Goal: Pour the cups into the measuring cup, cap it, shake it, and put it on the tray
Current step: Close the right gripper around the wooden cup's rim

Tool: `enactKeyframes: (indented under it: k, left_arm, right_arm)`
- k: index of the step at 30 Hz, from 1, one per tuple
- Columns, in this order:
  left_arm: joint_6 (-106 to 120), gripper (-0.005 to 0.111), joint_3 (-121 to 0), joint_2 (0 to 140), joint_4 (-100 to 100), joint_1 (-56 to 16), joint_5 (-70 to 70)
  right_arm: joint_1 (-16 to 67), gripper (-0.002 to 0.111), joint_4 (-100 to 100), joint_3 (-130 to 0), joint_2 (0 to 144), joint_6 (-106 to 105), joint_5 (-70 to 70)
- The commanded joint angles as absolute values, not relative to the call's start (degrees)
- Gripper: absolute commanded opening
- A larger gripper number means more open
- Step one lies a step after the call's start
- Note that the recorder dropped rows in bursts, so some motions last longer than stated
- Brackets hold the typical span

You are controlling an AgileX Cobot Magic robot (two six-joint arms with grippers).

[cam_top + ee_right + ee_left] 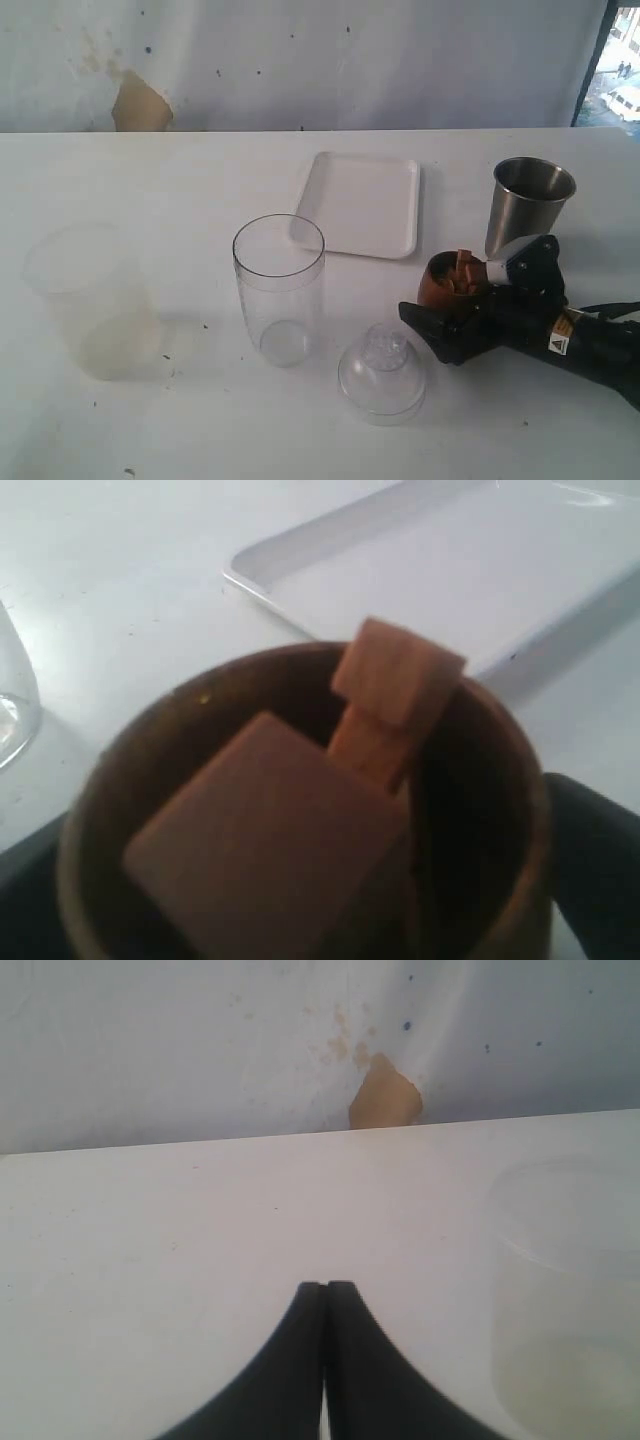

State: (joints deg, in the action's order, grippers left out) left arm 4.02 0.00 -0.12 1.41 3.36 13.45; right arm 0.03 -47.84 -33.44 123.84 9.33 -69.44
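The right gripper (450,295) is open around the wooden cup (436,282), a black finger on each side. The cup holds brown wooden blocks (270,850) and stands near the steel tumbler (530,205). The clear measuring cup (280,290) stands upright and uncapped, with the domed cap (382,375) just beside it and the white tray (360,205) behind. The left gripper (324,1305) has its fingers pressed together near a frosted cup (570,1300).

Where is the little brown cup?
Exterior view, right side: the brown cup is inside the open right hand, between the steel tumbler and the clear lid.
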Motion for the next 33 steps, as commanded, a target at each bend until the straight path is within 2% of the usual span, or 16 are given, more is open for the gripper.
enactKeyframes:
  k: [1,12,14,15,19,22,27,33]
  left_arm:
    - [3.91,0.000,0.00,0.00,0.87,3.32,13.27]
    - [3.91,0.000,0.00,0.00,0.87,3.32,13.27]
    - [3.91,0.000,0.00,0.00,0.87,3.32,13.27]
    - [3.91,0.000,0.00,0.00,0.87,3.32,13.27]
    - [3.91,0.000,0.00,0.00,0.87,3.32,13.27]
    - [3.91,0.000,0.00,0.00,0.87,3.32,13.27]
    - [3.91,0.000,0.00,0.00,0.87,3.32,13.27]
    - [3.91,0.000,0.00,0.00,0.87,3.32,13.27]
  right_arm:
    - [-0.03,0.105,-47.27,-33.57,123.51,9.41,-69.96]
    - [0.00,0.098,-46.82,-33.57,123.51,9.21,-69.96]
    - [0.00,0.089,-46.23,-33.57,123.51,9.06,-69.96]
    - [0.00,0.082,-46.23,-33.57,123.51,8.71,-69.96]
    - [0.00,0.039,-46.43,-33.57,123.51,7.44,-69.96]
    - [0.00,0.018,-46.09,-33.57,123.51,7.80,-69.96]
    - [0.00,0.000,-47.83,-33.57,123.51,7.93,-69.96]
    - [0.00,0.000,-49.97,-33.57,122.45,8.34,-69.96]
